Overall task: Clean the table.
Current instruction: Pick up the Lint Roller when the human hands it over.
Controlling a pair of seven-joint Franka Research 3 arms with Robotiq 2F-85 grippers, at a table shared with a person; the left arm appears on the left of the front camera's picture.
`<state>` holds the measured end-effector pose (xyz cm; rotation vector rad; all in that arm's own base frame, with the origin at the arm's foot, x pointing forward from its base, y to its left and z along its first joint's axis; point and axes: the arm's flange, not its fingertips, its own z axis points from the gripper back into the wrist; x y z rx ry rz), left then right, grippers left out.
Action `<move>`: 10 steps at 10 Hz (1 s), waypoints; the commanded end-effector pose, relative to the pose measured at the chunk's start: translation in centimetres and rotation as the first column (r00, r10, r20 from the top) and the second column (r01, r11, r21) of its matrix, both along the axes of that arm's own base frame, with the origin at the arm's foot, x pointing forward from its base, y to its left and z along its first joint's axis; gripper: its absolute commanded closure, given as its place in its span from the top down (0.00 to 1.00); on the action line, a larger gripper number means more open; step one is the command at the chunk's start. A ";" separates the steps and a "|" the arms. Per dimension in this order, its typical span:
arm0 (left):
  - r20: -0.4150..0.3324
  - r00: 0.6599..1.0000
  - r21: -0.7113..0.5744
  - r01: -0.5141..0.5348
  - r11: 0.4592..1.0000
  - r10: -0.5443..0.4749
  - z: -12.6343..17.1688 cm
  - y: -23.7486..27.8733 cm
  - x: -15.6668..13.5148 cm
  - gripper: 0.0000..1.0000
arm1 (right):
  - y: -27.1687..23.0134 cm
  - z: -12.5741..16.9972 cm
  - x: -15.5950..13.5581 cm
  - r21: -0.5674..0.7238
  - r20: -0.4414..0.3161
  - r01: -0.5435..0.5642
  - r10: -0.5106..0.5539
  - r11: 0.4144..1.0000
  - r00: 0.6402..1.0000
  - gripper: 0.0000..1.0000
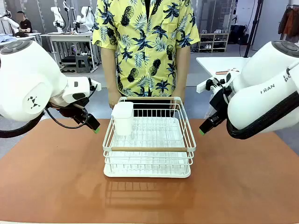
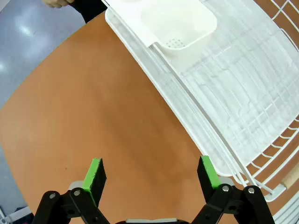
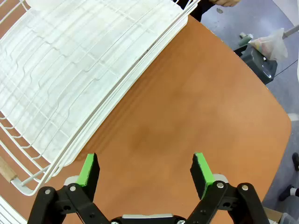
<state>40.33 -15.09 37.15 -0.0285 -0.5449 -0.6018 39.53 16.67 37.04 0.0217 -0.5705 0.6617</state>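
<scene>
The table (image 1: 51,186), a wide reddish-brown top with rounded corners, runs in the front view from the near edge to the person's side. At its middle stands a white wire dish rack (image 1: 148,156) on a white drain tray (image 1: 147,172). A wooden bar handle (image 1: 149,149) crosses the rack's near rim and a second one lies along the far rim. A white utensil cup (image 1: 123,117) sits inside the rack's far corner on the robot's left; in the left wrist view its floor shows small drain holes. Left gripper (image 2: 152,171): jaws spread wide apart, green pads (image 2: 95,173) facing each other over bare tabletop, nothing between them. It hangs above the table just beside the rack's left side, not touching the wire. Right gripper (image 3: 145,169): jaws likewise wide apart and empty, above bare tabletop beside the rack's right side, clear of the wire. In the front view both grippers point down and inward toward the rack, one on each flank. A person (image 1: 145,46) in a yellow printed shirt stands at the far edge, with one hand (image 1: 113,98) and the other hand (image 1: 180,95) held low near the rack's far rim. Whether they touch the rack cannot be told.
</scene>
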 end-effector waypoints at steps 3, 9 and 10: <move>0.000 1.000 0.000 0.000 1.000 0.000 0.0 0.0 0.0 1.00 | 0.0 0.0 0.0 0.000 0.000 0.000 0.000 1.000 1.000 1.00; 0.000 1.000 0.000 0.000 1.000 0.000 0.0 0.0 0.0 1.00 | 0.0 0.0 0.0 0.000 0.000 0.000 0.000 1.000 1.000 1.00; 0.000 1.000 0.000 0.000 1.000 0.000 0.0 0.0 0.0 1.00 | 0.0 0.0 0.0 0.000 0.000 0.000 0.000 1.000 1.000 1.00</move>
